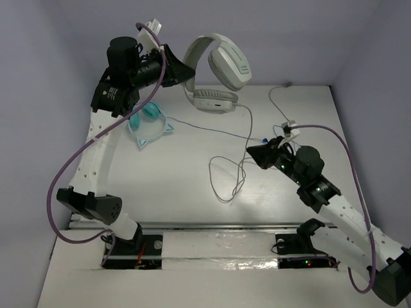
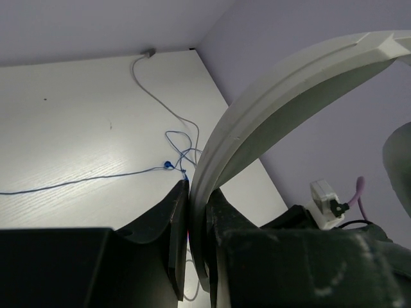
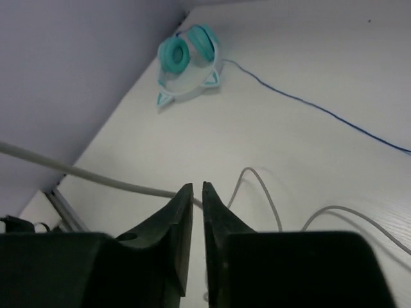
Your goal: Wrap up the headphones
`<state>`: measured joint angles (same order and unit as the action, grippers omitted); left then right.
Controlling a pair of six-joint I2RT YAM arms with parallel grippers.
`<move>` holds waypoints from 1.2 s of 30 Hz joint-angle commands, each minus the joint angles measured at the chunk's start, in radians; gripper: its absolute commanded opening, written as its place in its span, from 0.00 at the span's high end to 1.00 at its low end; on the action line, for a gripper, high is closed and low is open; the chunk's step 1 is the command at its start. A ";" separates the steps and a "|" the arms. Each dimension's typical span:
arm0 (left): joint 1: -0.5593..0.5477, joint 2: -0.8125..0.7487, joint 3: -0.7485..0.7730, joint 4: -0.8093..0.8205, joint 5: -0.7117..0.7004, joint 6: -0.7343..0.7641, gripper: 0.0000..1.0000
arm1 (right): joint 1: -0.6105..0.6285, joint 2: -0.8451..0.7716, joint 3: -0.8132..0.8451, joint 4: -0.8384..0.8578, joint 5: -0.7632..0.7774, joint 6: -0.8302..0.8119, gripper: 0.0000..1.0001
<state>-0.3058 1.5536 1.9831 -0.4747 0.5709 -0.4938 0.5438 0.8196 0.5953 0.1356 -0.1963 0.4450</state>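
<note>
The left arm [image 1: 128,64] keeps its jaws closed on the padded headband [image 2: 282,109] of the headphones [image 1: 221,67]. They hang off the bench [image 1: 192,212], beyond and to the right of the teal cat-ear headphones [image 1: 149,125], with one oval cup raised and the other lower. Held this way, the band and cups are probably free on all sides, so the lead can be passed around them. The long white cable [image 1: 225,183] drops from the lower cup and loops loosely on the bench, well to the right of the teal set. The right arm [image 1: 308,170] is held well above the bench. Its jaws are drawn nearly together, and the cable runs straight into them, so they appear to pinch it, probably to carry the slack up toward the band. A thin blue wire [image 1: 205,128] trails rightward from the teal set across the bench. No brand, label or writing can be read on either pair or on the arms.
</note>
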 commanded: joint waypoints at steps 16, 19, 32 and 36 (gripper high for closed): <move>0.007 -0.019 0.048 0.169 0.050 -0.109 1.00 | 0.004 0.016 -0.091 0.197 0.018 0.052 0.26; 0.007 -0.039 0.022 0.189 0.060 -0.114 1.00 | 0.004 0.081 -0.081 0.245 0.063 0.044 0.25; 0.007 -0.121 -0.078 0.226 0.066 -0.121 1.00 | 0.004 0.277 -0.066 0.436 -0.032 -0.005 0.25; 0.016 -0.113 -0.056 0.229 0.069 -0.134 1.00 | 0.004 0.341 -0.101 0.541 -0.058 0.043 0.29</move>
<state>-0.3000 1.4826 1.9038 -0.3489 0.6147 -0.5621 0.5438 1.1458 0.4896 0.5114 -0.2028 0.4698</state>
